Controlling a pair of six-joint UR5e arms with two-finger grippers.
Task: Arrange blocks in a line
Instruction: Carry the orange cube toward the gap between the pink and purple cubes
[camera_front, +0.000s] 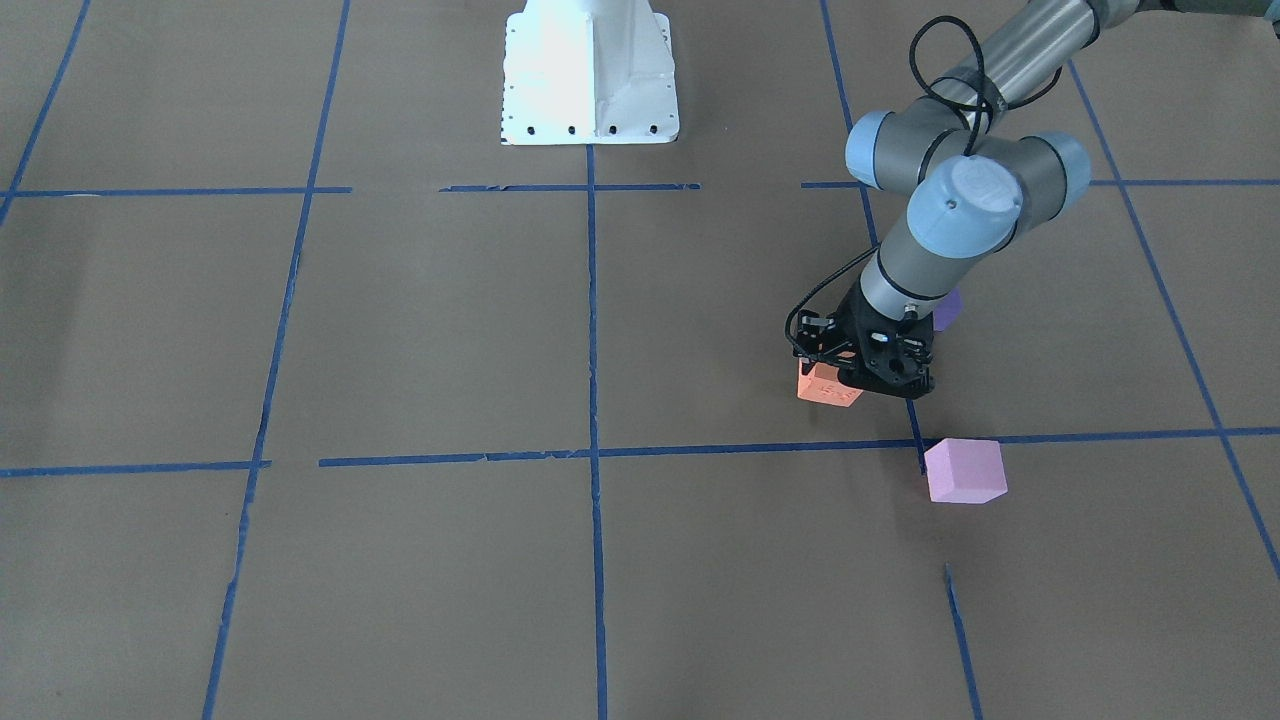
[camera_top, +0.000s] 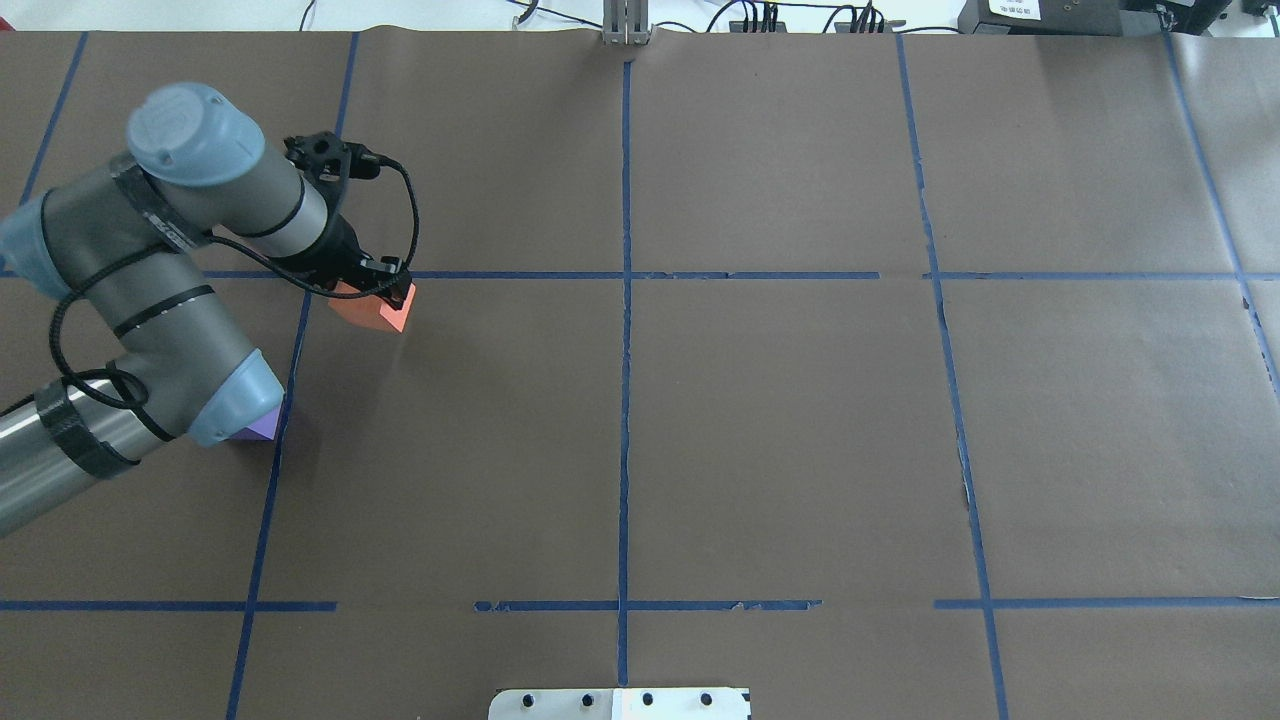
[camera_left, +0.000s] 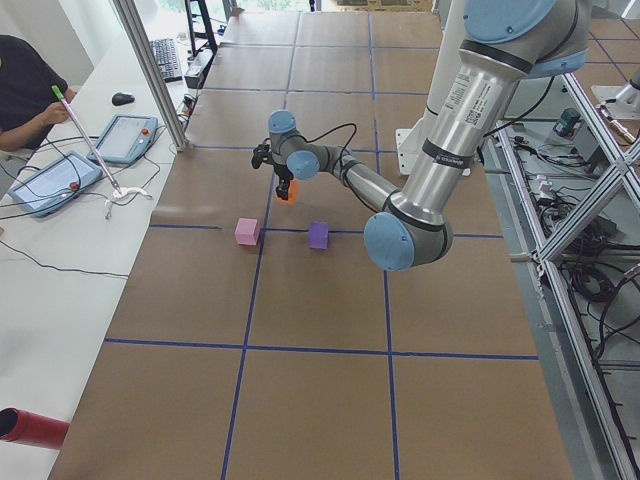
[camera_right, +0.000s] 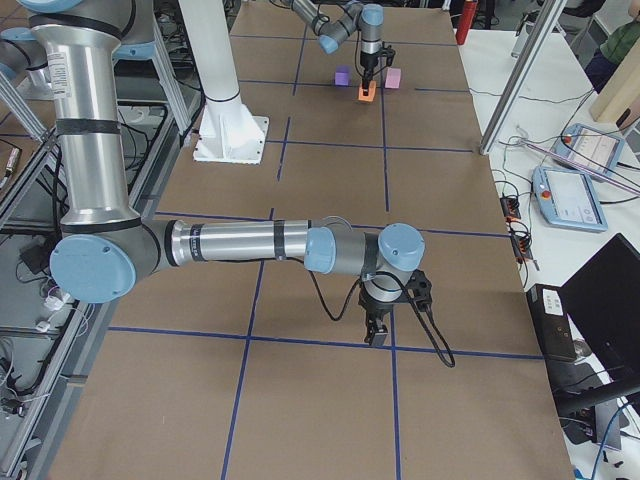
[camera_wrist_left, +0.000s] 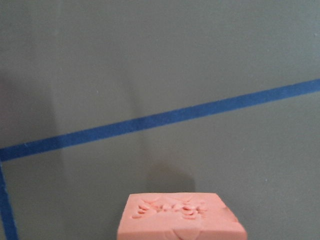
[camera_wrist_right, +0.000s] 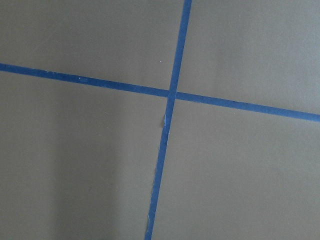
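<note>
Since the orange foam cube (camera_top: 383, 314) looks light and squashy, the left end effector (camera_top: 380, 288) is closing on it across flat sides; right end effector (camera_right: 377, 336): can't tell how open.

- The left arm (camera_top: 170, 330) reaches forward with its elbow folded and its wrist turned down.
- The left pincer (camera_top: 383, 292) points downward, jaws closing on the orange block (camera_top: 375, 312).
- The right arm (camera_right: 240, 243) stretches nearly level and low over the tabletop (camera_right: 330, 190).
- The right pincer (camera_right: 377, 336) hangs downward; whether its jaws are apart cannot be read.
</note>
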